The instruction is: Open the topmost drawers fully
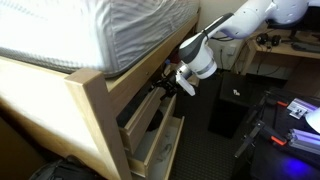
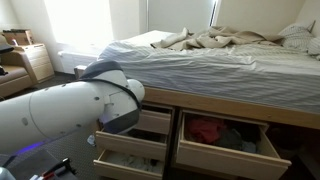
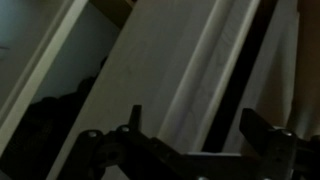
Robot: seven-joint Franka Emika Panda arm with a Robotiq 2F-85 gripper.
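Pale wood drawers sit under the bed. In an exterior view the left top drawer [image 2: 155,122] is part open, and the right top drawer [image 2: 225,133] is pulled out and shows red and dark clothes. The side exterior view shows the top drawer [image 1: 143,112] part open with my gripper [image 1: 166,82] at its upper edge, under the bed frame. In the wrist view my gripper [image 3: 200,120] is open, its two dark fingers spread either side of a pale wood drawer panel [image 3: 165,70]. Dark clothes [image 3: 50,115] lie to the left. My arm hides the gripper in the front exterior view.
A lower drawer [image 2: 130,155] [image 1: 160,150] below the top one sticks out further. The mattress and bed frame [image 1: 90,95] overhang the drawers. A small wooden nightstand [image 2: 35,62] stands by the bed. A black box [image 1: 232,110] and cables lie on the floor.
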